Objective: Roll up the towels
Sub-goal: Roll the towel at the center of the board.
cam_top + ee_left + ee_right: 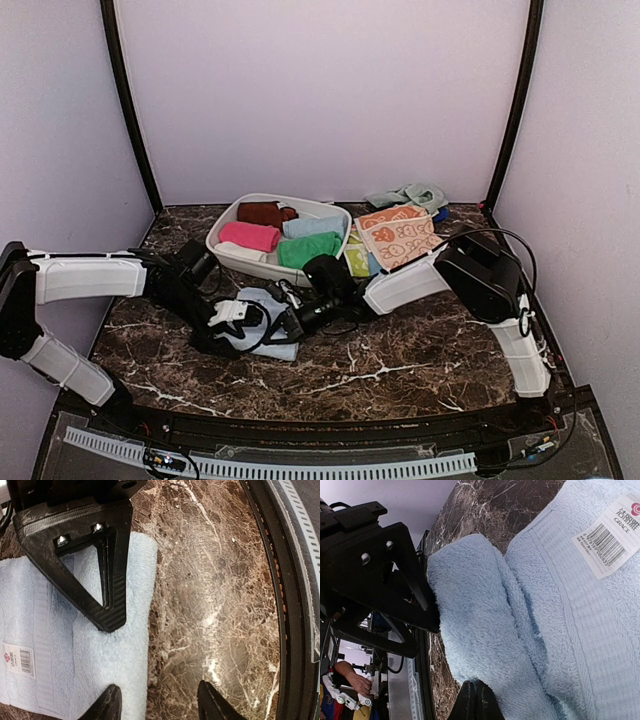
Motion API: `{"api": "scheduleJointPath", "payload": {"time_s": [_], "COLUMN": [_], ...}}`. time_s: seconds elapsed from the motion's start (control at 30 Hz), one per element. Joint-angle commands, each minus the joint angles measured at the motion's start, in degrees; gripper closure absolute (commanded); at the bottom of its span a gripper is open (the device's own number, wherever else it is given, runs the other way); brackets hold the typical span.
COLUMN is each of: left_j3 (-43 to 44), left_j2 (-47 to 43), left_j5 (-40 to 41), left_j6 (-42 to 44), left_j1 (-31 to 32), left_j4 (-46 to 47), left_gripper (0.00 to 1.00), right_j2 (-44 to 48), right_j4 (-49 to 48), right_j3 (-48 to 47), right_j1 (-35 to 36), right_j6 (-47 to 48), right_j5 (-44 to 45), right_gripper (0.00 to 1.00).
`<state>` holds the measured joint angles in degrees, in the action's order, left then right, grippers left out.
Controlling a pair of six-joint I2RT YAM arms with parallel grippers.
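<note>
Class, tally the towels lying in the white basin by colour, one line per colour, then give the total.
Dark brown towel: 1
Pink towel: 1
Pale blue towel: 1
Green towel: 1
Total: 4 in the white basin. A pale strip below the pink one is too unclear to count.

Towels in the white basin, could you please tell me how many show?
4: brown towel back left, pink towel front left, pale blue towel back right, green towel front right; others may be hidden.

Pale lilac walls, brown marble tabletop
</note>
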<state>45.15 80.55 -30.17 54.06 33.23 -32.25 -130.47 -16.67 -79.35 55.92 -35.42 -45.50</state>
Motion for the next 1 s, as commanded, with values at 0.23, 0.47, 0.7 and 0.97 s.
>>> {"api": "scheduleJointPath", "payload": {"time_s": [0.23,0.47,0.7,0.97], "left_j3": [-1.21,-2.29,1.21,5.29], "left_j2": [5.91,9.55,11.58,12.7], "left_j5": [7.86,9.72,0.87,-10.58], "left_j6": [-0.78,-1.97,-3.95,-2.8], "left_j1": [1.66,1.66,1.64,1.03], "left_j4": [8.93,9.25,0.21,-14.92], "left_gripper": [0.57,0.97,1.0,1.0], "right_j2": [-3.06,2.54,14.83,35.49], "right_j4": [3.48,-4.07,-3.21,-2.14], "right_j3": [-0.4,4.08,13.63,28.1], "right_j1": [-1.14,-2.94,-5.93,-3.23], "right_j6": [-8.39,-10.69,-1.62,21.35], "right_j5": [-0.6,1.27,13.84,41.36], "right_gripper": [0.92,0.72,0.38,0.0]}}
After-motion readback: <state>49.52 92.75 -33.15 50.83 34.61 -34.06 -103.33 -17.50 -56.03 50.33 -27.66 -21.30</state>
